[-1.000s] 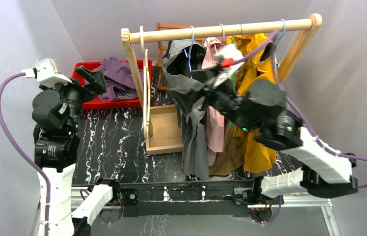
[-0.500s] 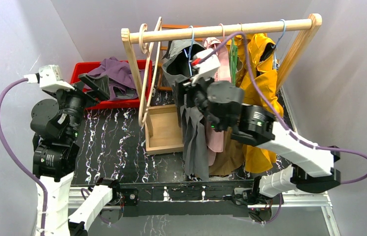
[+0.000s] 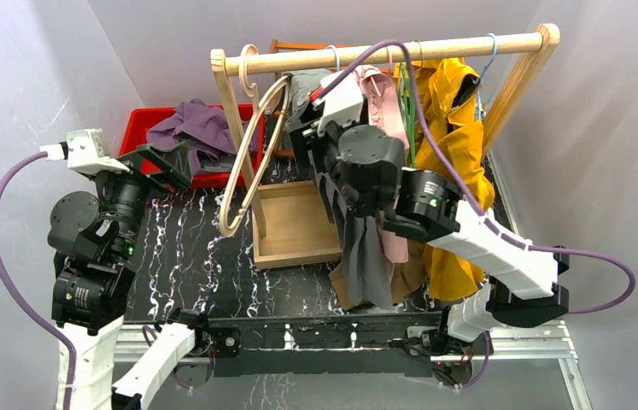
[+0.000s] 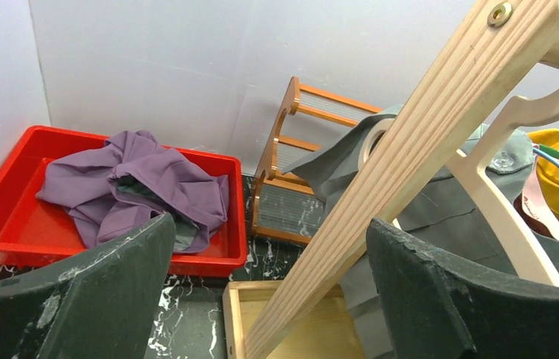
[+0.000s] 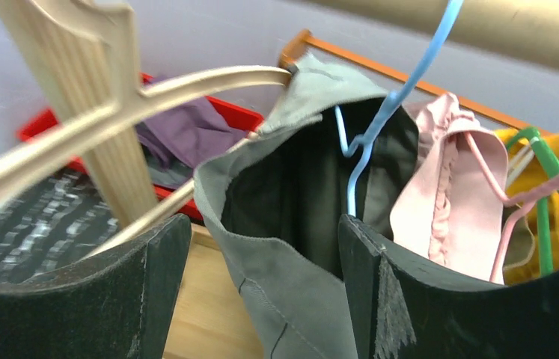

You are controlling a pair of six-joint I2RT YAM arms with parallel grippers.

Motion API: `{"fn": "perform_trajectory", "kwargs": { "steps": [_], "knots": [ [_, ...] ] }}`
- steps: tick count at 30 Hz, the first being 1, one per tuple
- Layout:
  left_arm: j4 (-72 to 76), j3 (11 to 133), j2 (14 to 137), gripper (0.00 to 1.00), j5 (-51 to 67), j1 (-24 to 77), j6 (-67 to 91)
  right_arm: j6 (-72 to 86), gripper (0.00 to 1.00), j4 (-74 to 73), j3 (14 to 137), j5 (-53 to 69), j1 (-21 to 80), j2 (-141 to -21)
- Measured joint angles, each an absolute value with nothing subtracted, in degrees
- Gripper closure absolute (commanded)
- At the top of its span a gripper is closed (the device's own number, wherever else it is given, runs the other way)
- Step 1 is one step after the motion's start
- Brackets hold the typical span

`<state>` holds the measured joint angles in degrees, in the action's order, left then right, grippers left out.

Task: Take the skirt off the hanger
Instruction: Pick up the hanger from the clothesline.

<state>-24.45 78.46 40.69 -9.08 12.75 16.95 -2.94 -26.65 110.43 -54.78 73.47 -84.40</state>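
Skirt, grey woven cloth (image 5: 313, 90), hangs under the round wooden rail (image 3: 435, 47), just beside a pink garment (image 5: 448, 187). It is not off its hanger yet.

One waistband corner meets the tip of the pale curved wooden hanger (image 3: 251, 171), which hangs at a slant out to the left. A thin blue wire hanger (image 5: 370, 138) runs down inside the waist opening. I cannot tell which of the two carries the skirt.

My right gripper (image 5: 261, 232): jaws wide apart, one either side of the waistband edge, nothing pinched.

My left gripper (image 4: 270, 224): jaws fully apart, empty, well off to the left near the red plastic tray (image 4: 7, 232) holding a crumpled purple cloth (image 4: 141, 179).

Judgement: early stage. Left to do: close on the waistband, work it free of the hanger, carry it clear of the rail.
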Motion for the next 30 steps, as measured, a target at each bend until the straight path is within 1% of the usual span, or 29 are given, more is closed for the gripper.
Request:
{"fn": "perform_trajectory", "kwargs": {
  "steps": [3,8,10,15,20,23,30],
  "knots": [
    [-24.4,78.2,40.3,0.02,-9.9,13.0,16.5,-1.5,0.22,-29.7,116.6,-51.0,73.5,-85.1],
    [-24.3,77.7,40.2,0.02,-10.3,13.0,16.1,-1.9,0.35,-30.7,118.0,-52.6,73.3,-82.9],
    [-24.3,77.7,40.3,0.02,-10.3,13.0,16.0,-1.7,0.38,-31.6,119.2,-53.5,72.9,-83.3],
    [-24.3,77.7,40.3,0.02,-10.3,13.0,16.0,0.3,0.36,-34.1,121.8,-53.7,70.7,-85.8],
    [-24.3,77.7,40.3,0.02,-10.3,13.0,16.0,5.6,0.38,-38.0,122.4,-46.6,61.4,-88.7],
    [-24.3,77.7,40.3,0.02,-10.2,13.3,16.0,7.1,0.45,-39.2,122.4,-44.0,58.8,-90.1],
    [-24.4,77.7,40.4,0.02,-10.3,13.5,15.6,7.8,0.58,-37.4,119.8,-41.2,58.8,-89.9]
  ]
}}
